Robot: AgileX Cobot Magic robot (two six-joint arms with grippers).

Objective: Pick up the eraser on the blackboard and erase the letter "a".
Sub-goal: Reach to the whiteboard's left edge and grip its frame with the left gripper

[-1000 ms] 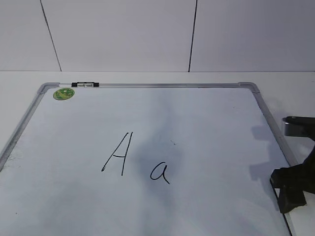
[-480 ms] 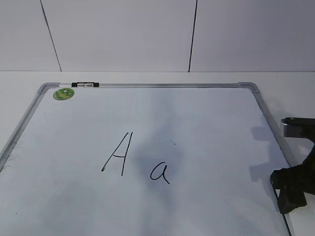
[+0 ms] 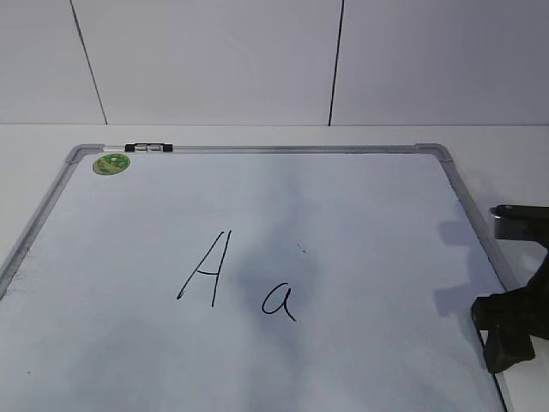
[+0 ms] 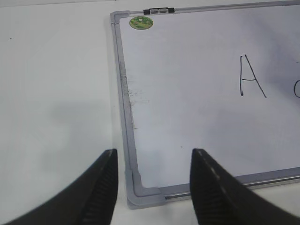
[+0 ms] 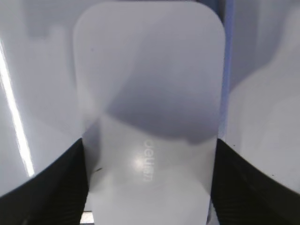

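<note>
The blackboard point(image 3: 360, 206) lies flat on the table. On it are the small letter "a" point(image 3: 279, 302) and a taller capital "A" point(image 3: 204, 268) to its left. My right gripper point(image 3: 506, 333) is low at the board's right edge, well to the right of the "a". In the right wrist view the white glossy eraser point(image 5: 147, 89) fills the gap between my right jaws point(image 5: 149, 187), which touch both of its long sides. The eraser is hidden in the exterior view. My left gripper point(image 4: 152, 187) is open and empty over the board's corner point(image 4: 143, 194).
A round green sticker point(image 3: 111, 163) and a black clip point(image 3: 147, 148) are at the board's far left corner. White table point(image 4: 56, 93) surrounds the board. A white panelled wall point(image 3: 214, 60) stands behind.
</note>
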